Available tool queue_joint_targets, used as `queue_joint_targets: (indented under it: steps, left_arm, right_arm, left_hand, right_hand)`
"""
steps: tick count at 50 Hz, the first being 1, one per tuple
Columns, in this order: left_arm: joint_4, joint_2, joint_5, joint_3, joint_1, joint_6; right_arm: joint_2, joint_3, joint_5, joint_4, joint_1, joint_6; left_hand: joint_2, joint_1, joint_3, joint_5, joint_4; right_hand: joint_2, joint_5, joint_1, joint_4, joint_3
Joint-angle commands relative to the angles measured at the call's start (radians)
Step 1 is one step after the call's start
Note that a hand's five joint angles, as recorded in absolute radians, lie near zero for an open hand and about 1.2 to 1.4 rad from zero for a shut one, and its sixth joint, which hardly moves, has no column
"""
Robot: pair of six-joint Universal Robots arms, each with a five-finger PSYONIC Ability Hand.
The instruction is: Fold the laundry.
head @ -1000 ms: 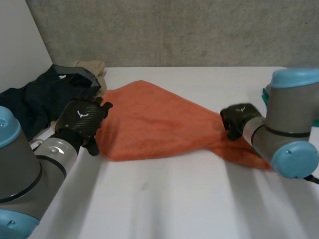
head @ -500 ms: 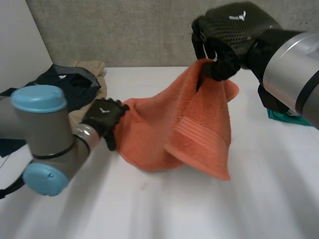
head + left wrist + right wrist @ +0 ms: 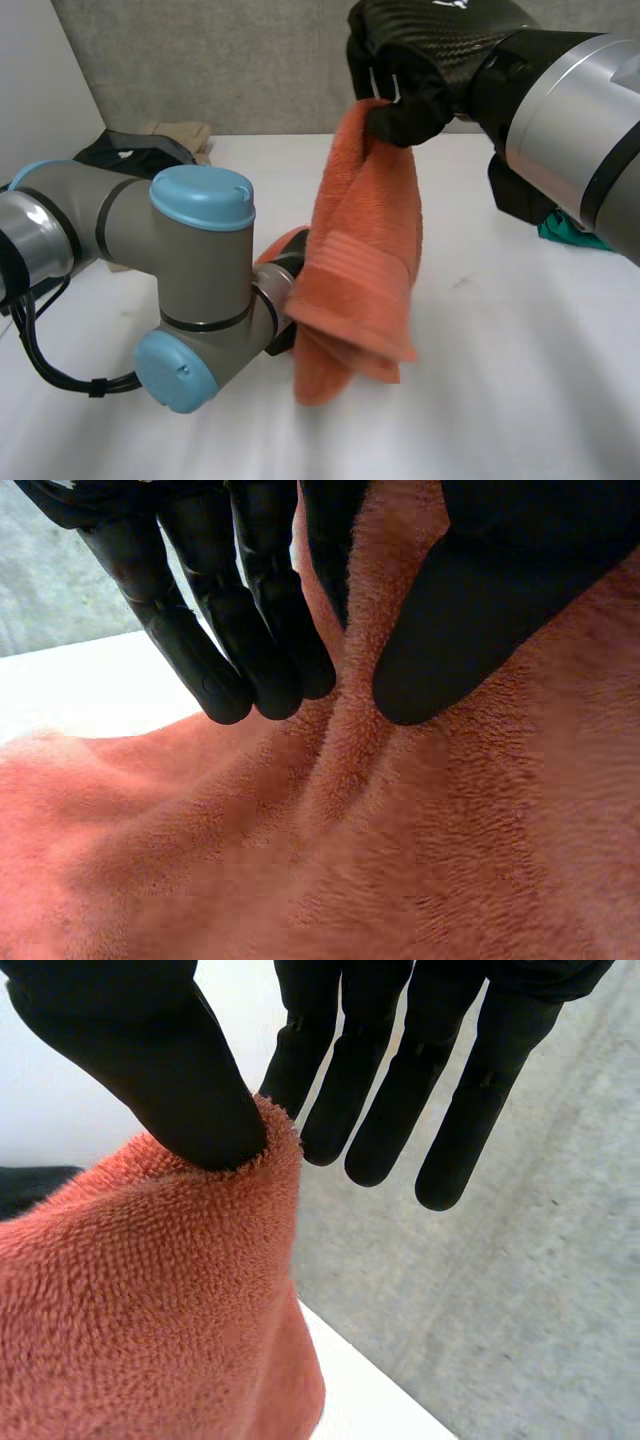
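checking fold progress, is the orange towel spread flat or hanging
Hanging, not flat: the orange towel droops from the right hand, pinching its top edge.

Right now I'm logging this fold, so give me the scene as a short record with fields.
right hand: high over the table, pinching the orange towel by its top corner
left hand: low, pinching a ridge of the towel
towel: hangs from the right hand, lower part bunched at the left hand
other laundry: dark garments far left; teal cloth behind the right arm
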Motion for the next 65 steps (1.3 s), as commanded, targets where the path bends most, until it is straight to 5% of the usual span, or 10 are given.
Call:
queue_joint_targets:
  steps: [1, 5, 13, 29, 31, 34, 37, 48, 57, 65]
  left_arm:
    - [-0.001, 0.242, -0.241, -0.088, 0.106, -0.002]
    - [0.034, 0.377, -0.344, -0.158, 0.131, 0.027]
    - [0.056, 0.431, -0.226, -0.309, 0.085, 0.149]
    - [0.024, -0.024, -0.497, 0.044, 0.021, 0.179]
    - [0.016, -0.041, -0.493, 0.09, 0.028, 0.177]
    - [0.005, -0.034, -0.465, 0.119, 0.038, 0.182]
    - [-0.021, -0.008, -0.441, 0.118, 0.042, 0.185]
    - [-0.125, 0.262, -0.392, -0.077, 0.163, 0.261]
    - [-0.024, 0.385, -0.187, -0.396, 0.382, 0.624]
    - [-0.006, 0.33, -0.034, -0.478, 0.499, 0.731]
  right_arm:
    - [0.074, 0.006, -0.015, -0.02, -0.173, -0.031]
    - [0.157, -0.011, -0.038, -0.032, -0.256, -0.08]
    - [0.404, -0.086, -0.039, -0.104, -0.337, -0.195]
    - [0.668, -0.109, 0.119, -0.388, -0.259, -0.232]
    - [0.675, -0.107, 0.142, -0.433, -0.253, -0.262]
    - [0.672, -0.104, 0.166, -0.463, -0.251, -0.314]
    - [0.649, -0.095, 0.191, -0.459, -0.253, -0.348]
    - [0.372, 0.087, 0.235, -0.137, -0.25, -0.428]
    - [0.304, 0.27, 0.2, 0.101, -0.231, -0.057]
    - [0.417, 0.312, 0.157, 0.022, -0.214, 0.152]
  left_hand:
    - [0.207, 0.27, 0.216, 0.245, 0.204]
    - [0.207, 0.27, 0.216, 0.245, 0.204]
    - [0.207, 0.27, 0.216, 0.245, 0.204]
    - [0.207, 0.27, 0.216, 0.245, 0.204]
    - [0.196, 0.259, 0.204, 0.234, 0.193]
    - [-0.47, -0.407, -0.461, -0.432, -0.473]
    - [-1.007, -0.944, -0.998, -0.969, -1.01]
    - [-1.015, -0.952, -1.006, -0.977, -1.018]
    - [-1.015, -0.952, -1.006, -0.977, -1.018]
    - [-0.908, -0.845, -0.9, -0.87, -0.911]
  right_hand:
    - [0.22, 0.242, 0.285, 0.2, 0.212]
    - [0.22, 0.242, 0.285, 0.2, 0.212]
    - [0.22, 0.242, 0.285, 0.2, 0.212]
    - [0.22, 0.242, 0.285, 0.2, 0.212]
    - [-0.23, -0.209, -0.166, -0.251, -0.239]
    - [-0.785, -0.763, -0.72, -0.805, -0.793]
    - [-1.001, -0.98, -0.937, -1.022, -1.01]
    - [-1.001, -0.98, -0.937, -1.022, -1.01]
    - [-0.863, -0.842, -0.799, -0.884, -0.872]
    - [-0.772, -0.751, -0.708, -0.793, -0.781]
